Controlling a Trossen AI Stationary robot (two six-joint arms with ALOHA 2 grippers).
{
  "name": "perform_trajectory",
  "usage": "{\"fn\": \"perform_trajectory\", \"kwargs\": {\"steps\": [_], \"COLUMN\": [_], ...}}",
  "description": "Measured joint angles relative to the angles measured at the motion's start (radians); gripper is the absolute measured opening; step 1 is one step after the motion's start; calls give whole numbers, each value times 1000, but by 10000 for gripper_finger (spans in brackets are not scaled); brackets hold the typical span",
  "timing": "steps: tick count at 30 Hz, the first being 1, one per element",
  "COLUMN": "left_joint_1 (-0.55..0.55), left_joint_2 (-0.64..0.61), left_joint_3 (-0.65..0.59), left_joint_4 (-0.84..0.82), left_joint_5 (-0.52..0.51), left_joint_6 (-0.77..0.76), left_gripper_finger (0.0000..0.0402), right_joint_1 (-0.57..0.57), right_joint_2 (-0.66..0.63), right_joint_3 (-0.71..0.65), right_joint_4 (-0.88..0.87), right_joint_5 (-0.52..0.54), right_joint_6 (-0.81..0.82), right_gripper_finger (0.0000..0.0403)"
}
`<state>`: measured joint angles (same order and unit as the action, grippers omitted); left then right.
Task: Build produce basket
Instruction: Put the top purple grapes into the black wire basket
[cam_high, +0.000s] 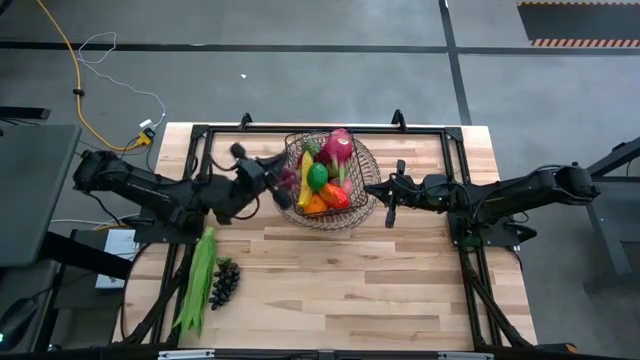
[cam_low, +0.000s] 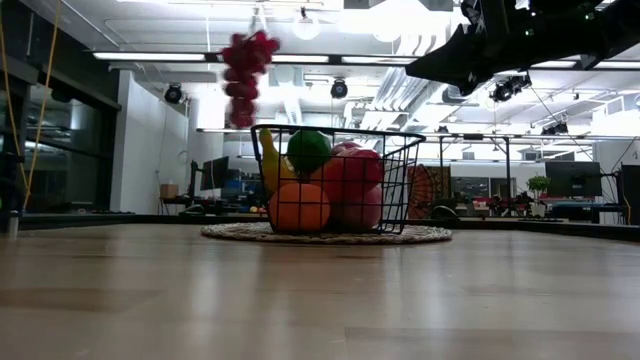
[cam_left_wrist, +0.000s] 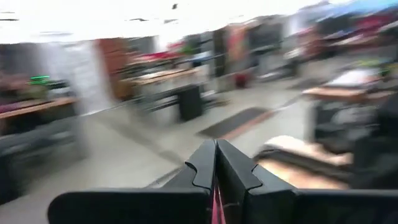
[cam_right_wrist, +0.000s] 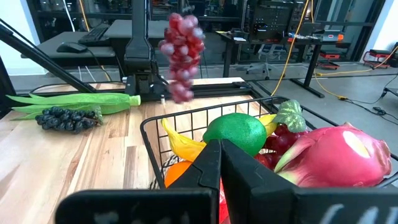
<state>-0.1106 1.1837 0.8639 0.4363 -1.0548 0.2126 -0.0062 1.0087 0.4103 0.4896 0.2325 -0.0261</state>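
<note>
Left gripper (cam_high: 283, 190) has its fingers pinched on the red grape bunch (cam_right_wrist: 182, 55), dangling beside the wire basket (cam_low: 400, 190) rim. Right gripper (cam_high: 389, 198), fingers closed and empty, waits opposite. Swinging grapes could clip the rim and spill outside.

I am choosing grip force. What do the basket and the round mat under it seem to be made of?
The basket looks like thin dark wire, probably coated metal: an open grid shows the fruit through it. The round mat looks woven from pale natural fibre, perhaps wicker or seagrass: its edge is coarse and braided.
</note>
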Motion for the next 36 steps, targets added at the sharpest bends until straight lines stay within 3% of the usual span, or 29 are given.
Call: {"fn": "perform_trajectory", "kwargs": {"steps": [8, 11, 22, 36], "left_joint_1": [98, 135, 224, 311], "left_joint_2": [0, 0, 0, 30], "left_joint_3": [0, 0, 3, 116], "left_joint_4": [2, 3, 30, -112], "left_joint_5": [610, 753, 797, 811], "left_joint_6": [-163, -221, -262, -240], "left_gripper_finger": [0, 0, 0, 0], "right_joint_1": [0, 0, 0, 0], "right_joint_2": [0, 0, 0, 0], "right_joint_3": [0, 0, 0, 0], "right_joint_4": [0, 0, 0, -1], "right_joint_5": [0, 0, 0, 0], "right_joint_6": [0, 0, 0, 0], "right_gripper_finger": [0, 0, 0, 0]}}
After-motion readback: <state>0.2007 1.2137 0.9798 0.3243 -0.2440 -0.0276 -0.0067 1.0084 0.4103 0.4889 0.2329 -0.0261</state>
